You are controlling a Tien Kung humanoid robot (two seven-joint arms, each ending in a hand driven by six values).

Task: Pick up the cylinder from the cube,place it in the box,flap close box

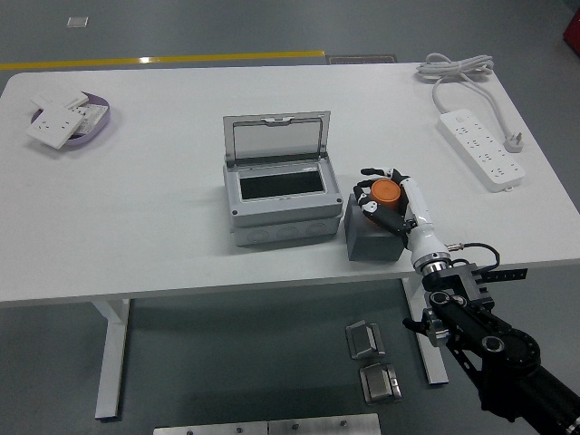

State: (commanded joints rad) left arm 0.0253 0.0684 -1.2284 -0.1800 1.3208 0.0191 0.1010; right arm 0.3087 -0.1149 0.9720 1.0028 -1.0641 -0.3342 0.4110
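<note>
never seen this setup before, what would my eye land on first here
First the bright orange cylinder, gripped in the right hand above the dark grey cube near the white table's front edge. Just left of it stands the grey plastic box, its clear flap lid raised. A white power strip lies far right.

From here the right robot hand [388, 201] covers part of the orange cylinder [385, 190], but I still see its top. The grey cube [367, 237] is partly hidden under the fingers. My right arm runs off the lower right corner. The box [279, 201] interior reads only as dark.
</note>
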